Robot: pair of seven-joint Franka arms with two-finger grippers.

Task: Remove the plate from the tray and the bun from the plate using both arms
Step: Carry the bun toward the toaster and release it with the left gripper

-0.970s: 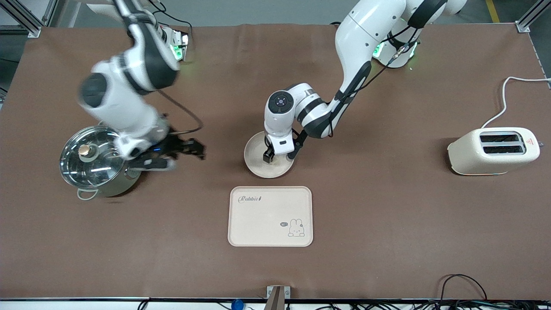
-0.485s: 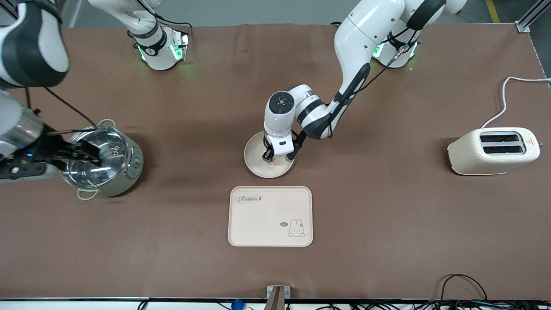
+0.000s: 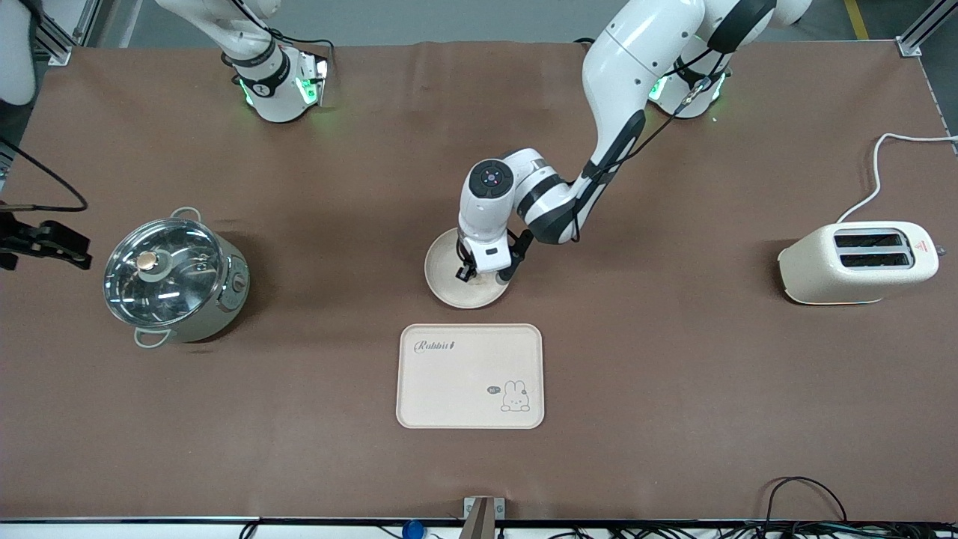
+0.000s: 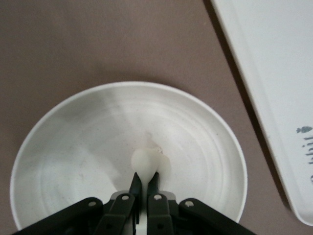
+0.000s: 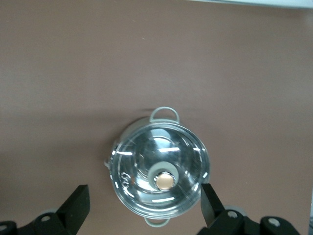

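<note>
Plate (image 3: 456, 288) already off tray (image 3: 470, 376), on the table just farther from the camera. Left gripper (image 4: 145, 182) pinched shut on bun (image 4: 146, 161) (still on plate, lift remaining). Right gripper (image 5: 144, 203) is still moving away, spread wide, empty, above the pot (image 5: 160, 175).

The left arm (image 3: 621, 97) reaches down from its base, wrist bent, its left gripper (image 4: 145, 180) low with fingers pinched nearly together. The right arm (image 3: 247, 45) is swung wide to its end, the right gripper (image 5: 144, 208) aloft, fingers spread.
</note>
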